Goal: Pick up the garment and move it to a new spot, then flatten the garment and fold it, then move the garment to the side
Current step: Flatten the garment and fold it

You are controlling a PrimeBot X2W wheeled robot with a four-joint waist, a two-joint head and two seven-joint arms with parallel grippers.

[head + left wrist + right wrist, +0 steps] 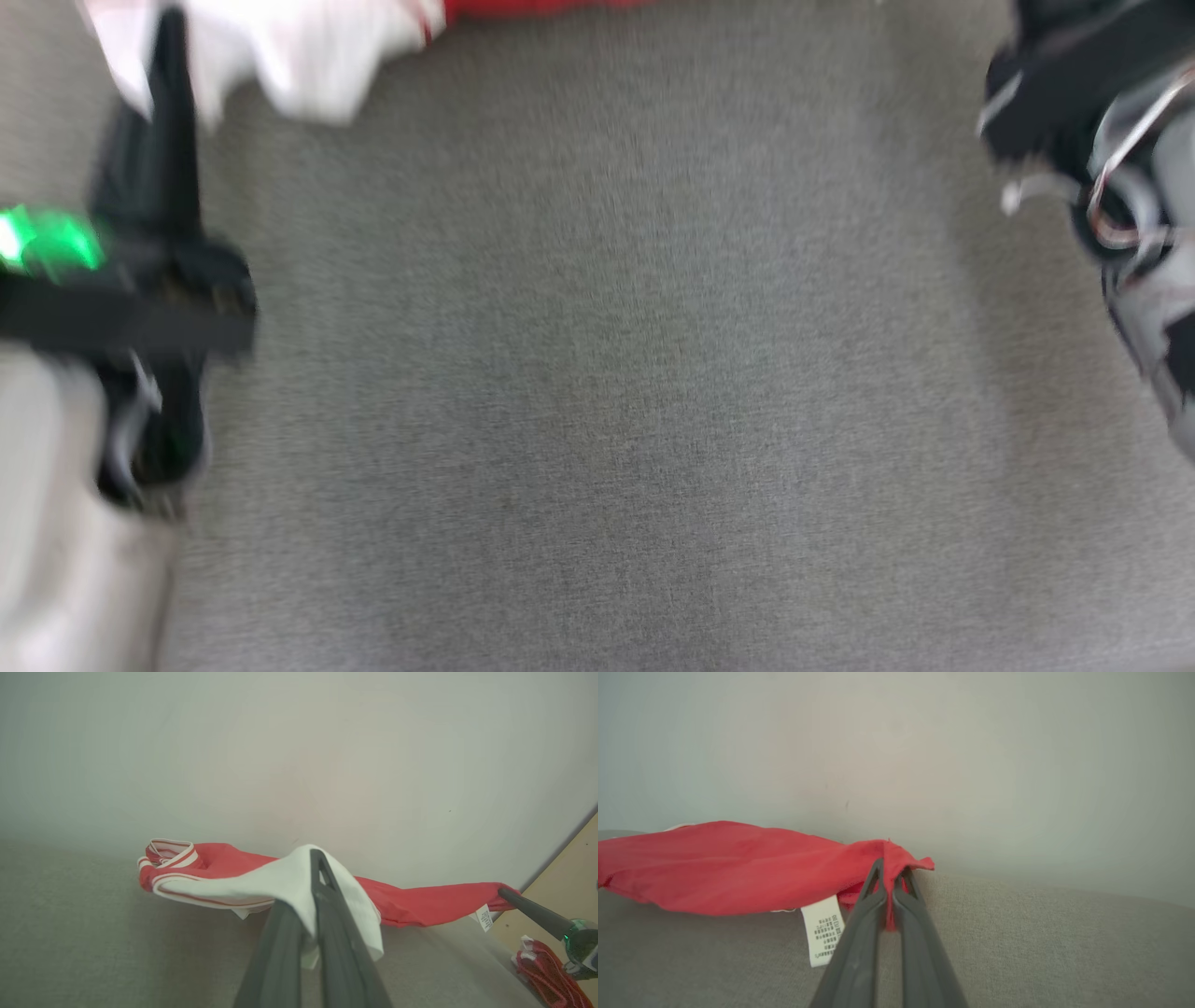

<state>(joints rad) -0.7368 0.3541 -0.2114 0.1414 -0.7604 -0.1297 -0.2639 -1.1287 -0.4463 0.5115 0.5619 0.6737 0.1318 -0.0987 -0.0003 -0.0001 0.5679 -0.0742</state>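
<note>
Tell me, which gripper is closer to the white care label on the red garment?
The right. The right gripper pinches the red edge of the garment just beside the hanging care label. The left gripper clamps the white end, farther along the cloth.

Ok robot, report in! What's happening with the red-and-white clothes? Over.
Left gripper shut on garment, white part. Right gripper shut on red end. Stretched between them over grey surface. Nothing blocking.

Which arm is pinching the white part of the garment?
The left gripper: its jaws clamp the white part of the garment, while the right gripper pinches its red end beside the label.
</note>
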